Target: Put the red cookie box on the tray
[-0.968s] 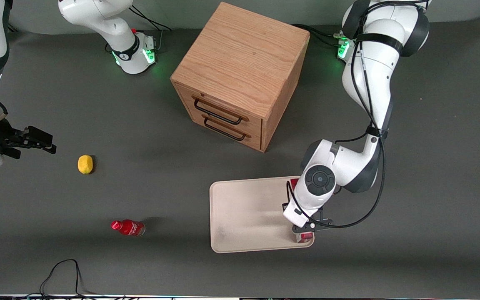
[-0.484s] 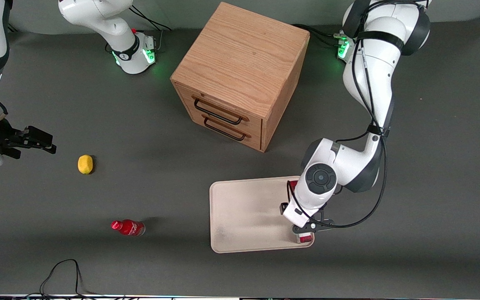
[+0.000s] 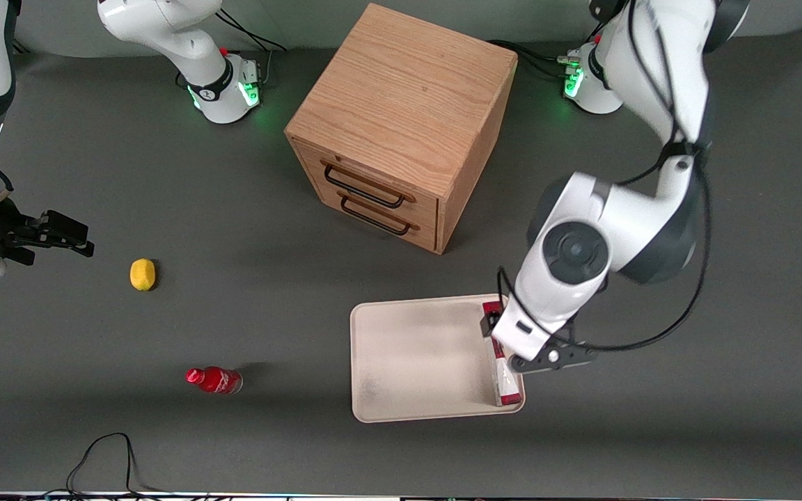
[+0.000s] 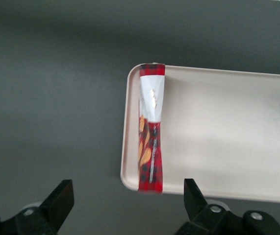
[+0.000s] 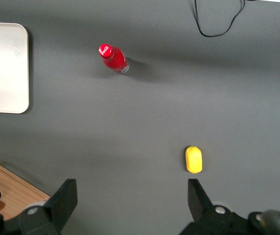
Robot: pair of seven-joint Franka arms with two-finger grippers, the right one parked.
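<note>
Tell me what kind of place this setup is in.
Probably a robotics lab bench: a dark mat-covered table with arms bolted on, and staged props, namely a wooden drawer cabinet, a tray holding the red cookie box, above which hangs the open gripper.

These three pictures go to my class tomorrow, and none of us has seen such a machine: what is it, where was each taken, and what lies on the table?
It is a white robot arm ending in a two-finger gripper. One picture looks down on the table from the front; the other two come from cameras on the arms' wrists. The gripper hangs open above the long slim red cookie box, which lies along one short edge of the flat cream-white tray; nothing is held. Also on the dark table: a wooden drawer cabinet, a yellow lemon-like object and a small red bottle.
</note>
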